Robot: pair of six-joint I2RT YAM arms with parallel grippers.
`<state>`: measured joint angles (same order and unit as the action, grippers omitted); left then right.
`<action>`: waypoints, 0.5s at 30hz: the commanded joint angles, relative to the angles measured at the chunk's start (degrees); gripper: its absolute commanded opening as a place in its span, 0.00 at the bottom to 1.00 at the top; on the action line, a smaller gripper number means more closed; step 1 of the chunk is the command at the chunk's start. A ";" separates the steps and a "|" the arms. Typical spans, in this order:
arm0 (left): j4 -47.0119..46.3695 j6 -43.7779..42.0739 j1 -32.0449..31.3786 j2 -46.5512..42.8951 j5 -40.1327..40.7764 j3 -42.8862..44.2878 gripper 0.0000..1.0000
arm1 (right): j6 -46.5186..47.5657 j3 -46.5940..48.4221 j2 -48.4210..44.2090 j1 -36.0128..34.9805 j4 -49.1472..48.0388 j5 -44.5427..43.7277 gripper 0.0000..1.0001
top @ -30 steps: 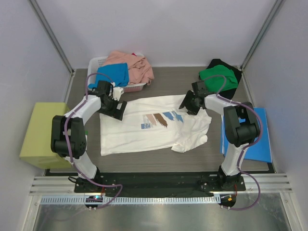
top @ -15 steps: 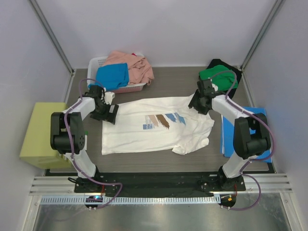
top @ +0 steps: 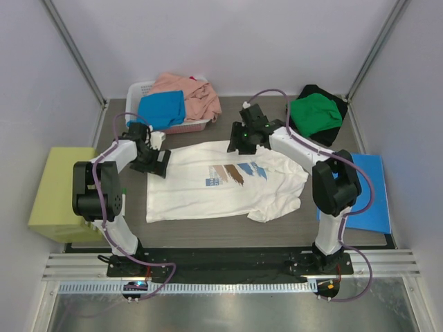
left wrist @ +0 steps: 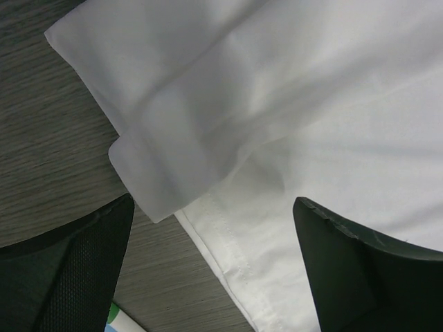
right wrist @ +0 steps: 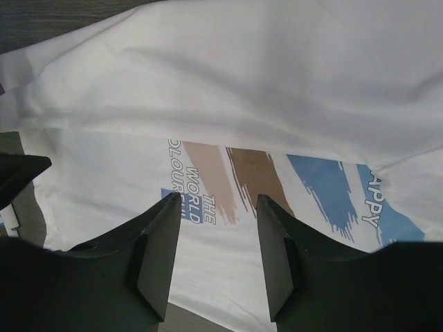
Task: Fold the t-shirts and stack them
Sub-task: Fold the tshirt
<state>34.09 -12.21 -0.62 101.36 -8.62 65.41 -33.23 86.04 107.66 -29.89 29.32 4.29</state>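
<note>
Dark wood-grain worktop (top: 235,124) fills the space between pale walls, and a white t-shirt (top: 208,197) lies spread across its middle, front side up, its blue-and-brown chest print (top: 234,173) showing. The shirt's right side is bunched and rumpled, while its left side lies flatter. The left pincer (top: 154,162) sits low at the shirt's left edge with its jaws spread wide and nothing between them; the left wrist view shows a folded-over part of the shirt's bottom end and a stitched hem lying on the wood between the two fingers. The right pincer (top: 241,144) hangs over the far edge of the same shirt, near the middle, its jaws partly apart and gripping nothing; the right wrist view shows the print directly beneath the gap. At the far left a white basket (top: 142,90) holds a salmon pink t-shirt (top: 194,93) and a bright blue t-shirt (top: 163,109), both heaped loosely and spilling over its rim. In the far right corner a green t-shirt (top: 315,114) rests on top of a black t-shirt (top: 318,91). A flat blue folder (top: 370,200) lies at the right edge, and a yellow-green box (top: 59,190) stands beside the worktop on the left.
</note>
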 commanded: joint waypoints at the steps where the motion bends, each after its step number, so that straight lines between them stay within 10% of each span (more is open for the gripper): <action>1: -1.39 -0.54 0.45 -2.66 -1.22 -0.37 0.88 | 1.42 3.52 0.97 1.85 1.44 0.01 0.53; 7: -1.30 -0.19 0.36 -1.52 -2.63 0.51 0.37 | 0.80 1.42 2.56 1.85 0.83 -0.08 0.52; 15: -0.78 -0.45 0.36 -1.78 -2.54 0.60 0.38 | 0.89 -0.70 3.00 1.94 0.04 -0.60 0.52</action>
<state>34.06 -12.40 -0.60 101.36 -10.17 65.21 -32.99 85.60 110.93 -27.70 30.30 4.21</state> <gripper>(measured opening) 0.375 0.522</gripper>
